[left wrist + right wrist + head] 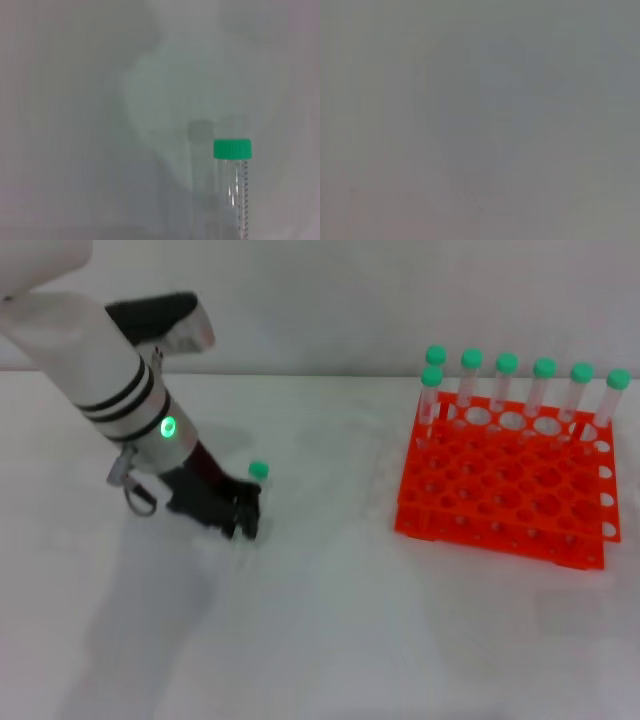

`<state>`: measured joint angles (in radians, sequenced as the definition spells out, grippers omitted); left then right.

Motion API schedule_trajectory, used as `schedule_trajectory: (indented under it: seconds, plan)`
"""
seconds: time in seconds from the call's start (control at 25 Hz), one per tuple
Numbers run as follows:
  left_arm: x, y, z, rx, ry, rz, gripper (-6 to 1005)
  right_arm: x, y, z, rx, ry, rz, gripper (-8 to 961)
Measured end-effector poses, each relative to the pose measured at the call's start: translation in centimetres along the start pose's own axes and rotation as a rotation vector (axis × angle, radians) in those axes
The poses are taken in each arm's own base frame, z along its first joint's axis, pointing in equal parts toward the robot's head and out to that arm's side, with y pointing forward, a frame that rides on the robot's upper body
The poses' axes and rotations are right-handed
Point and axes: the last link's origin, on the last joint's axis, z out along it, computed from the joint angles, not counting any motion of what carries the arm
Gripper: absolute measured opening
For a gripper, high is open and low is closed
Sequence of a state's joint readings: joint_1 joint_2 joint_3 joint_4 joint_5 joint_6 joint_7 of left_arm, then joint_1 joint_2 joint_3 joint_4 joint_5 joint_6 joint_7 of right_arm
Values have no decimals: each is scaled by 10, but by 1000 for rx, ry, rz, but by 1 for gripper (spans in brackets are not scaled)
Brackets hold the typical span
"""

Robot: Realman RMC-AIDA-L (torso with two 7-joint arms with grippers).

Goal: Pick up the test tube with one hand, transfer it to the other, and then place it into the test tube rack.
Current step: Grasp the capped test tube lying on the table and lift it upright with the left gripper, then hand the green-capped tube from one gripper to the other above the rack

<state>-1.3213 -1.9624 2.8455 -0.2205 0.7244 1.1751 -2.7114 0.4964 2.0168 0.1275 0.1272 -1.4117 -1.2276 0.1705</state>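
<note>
Green-capped test tube, touching left pincer

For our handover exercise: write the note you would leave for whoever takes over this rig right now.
Left gripper: down on the white table, at the test tube; closed on it.
Right gripper: not in view.
Test tube: green cap showing just beyond the left gripper, left of the test tube rack.
Rack: orange-red, seven capped tubes standing along its back.
Done: reach, grasp.
Left: lift, hand over, place in rack.
</note>
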Motion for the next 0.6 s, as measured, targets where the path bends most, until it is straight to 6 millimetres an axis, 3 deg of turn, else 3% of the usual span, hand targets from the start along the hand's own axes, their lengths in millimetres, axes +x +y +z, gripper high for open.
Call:
schedule_trajectory:
  seconds: [0.16,0.32,0.6]
  plan:
    - [21,-3,-7,-92,193,26,202,0,-3,-1,5,0,-5,872]
    - [30,-12,-12,-231,392,39,205,0,-7,-2,26,0,-4,872]
    - [20,-39,-16,-420,835,14,210,1,-21,-7,99,1,64,870]
